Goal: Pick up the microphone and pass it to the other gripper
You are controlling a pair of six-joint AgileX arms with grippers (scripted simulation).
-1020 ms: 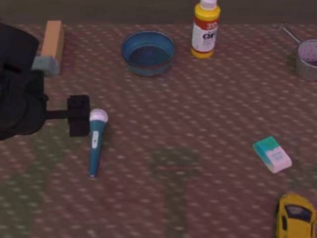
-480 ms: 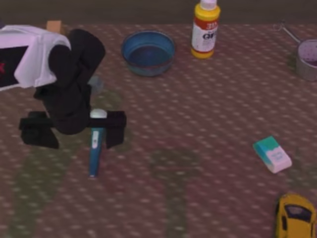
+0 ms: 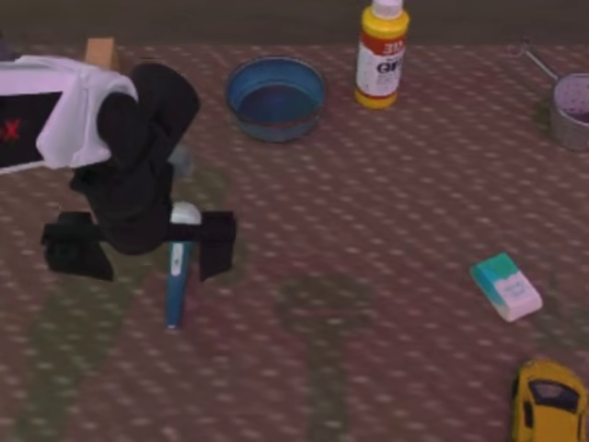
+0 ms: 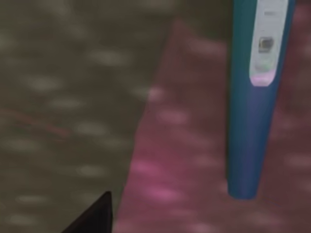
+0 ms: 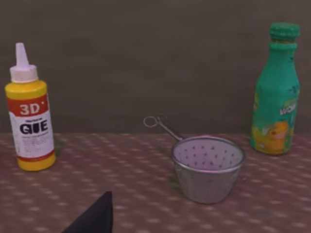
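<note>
The microphone (image 3: 175,276) lies flat on the table at the left, its white head (image 3: 185,214) toward the back and its teal handle toward the front. My left gripper (image 3: 147,246) hangs over its head end, open wide. One finger (image 3: 217,244) stands just right of the handle, the other (image 3: 75,247) far to its left. In the left wrist view the handle (image 4: 252,121) with its white button strip shows close up, apart from one fingertip (image 4: 95,216). The other gripper, my right one, is outside the top view; its wrist view shows one fingertip (image 5: 95,216), open.
A blue bowl (image 3: 275,97) and a yellow glue bottle (image 3: 381,57) stand at the back. A metal strainer (image 3: 572,110) sits at the back right, with a green bottle (image 5: 274,92) beside it. A teal-white box (image 3: 505,286) and a yellow toy car (image 3: 548,402) lie at the right.
My left arm has swung in from the left edge over the microphone's head, with its open fingers now on either side of the handle. The microphone has not moved.
</note>
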